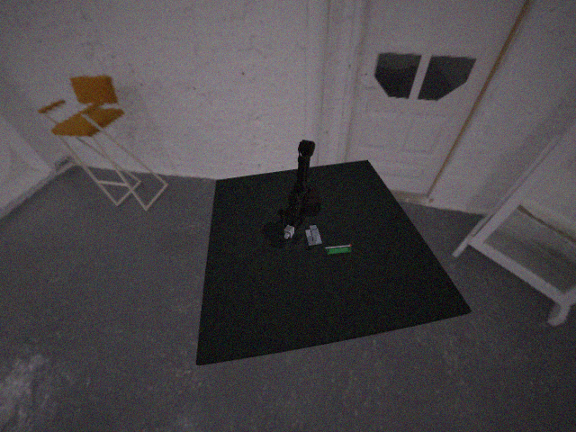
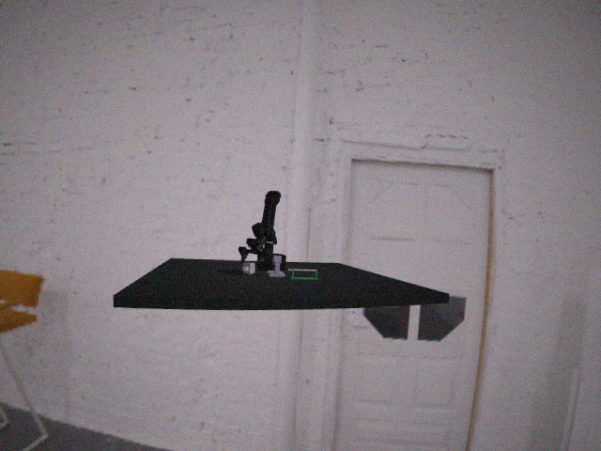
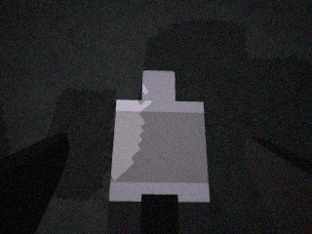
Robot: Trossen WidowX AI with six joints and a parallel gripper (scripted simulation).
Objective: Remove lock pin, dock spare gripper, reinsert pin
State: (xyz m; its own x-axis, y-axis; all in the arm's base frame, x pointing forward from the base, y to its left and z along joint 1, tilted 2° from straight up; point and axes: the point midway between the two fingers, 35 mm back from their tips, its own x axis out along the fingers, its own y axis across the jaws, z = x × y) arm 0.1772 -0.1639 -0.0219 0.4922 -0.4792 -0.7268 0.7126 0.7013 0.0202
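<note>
The spare gripper (image 1: 289, 231) (image 2: 249, 268) (image 3: 158, 146) is a pale block on the dark mat, with a narrow spigot at its top end in the wrist view and a dark part at its lower end. My gripper (image 2: 250, 259) (image 3: 158, 142) is open and empty above it, one dark finger on each side, clear of the block. The pale mount (image 1: 313, 236) (image 2: 277, 270) stands to the right in the top and exterior views; its socket is too small to read. The lock pin (image 1: 337, 246) (image 2: 303, 270), a thin white rod with a red end, lies along the top of the green rack (image 1: 338, 250) (image 2: 304, 278).
The dark mat (image 1: 335, 297) (image 2: 233, 296) carries the arm and all these parts. The mount stands between the spare gripper and the green rack. The arm's shadow falls around the spare gripper. An orange chair (image 1: 88, 122) and a white frame (image 1: 516, 269) stand off the mat.
</note>
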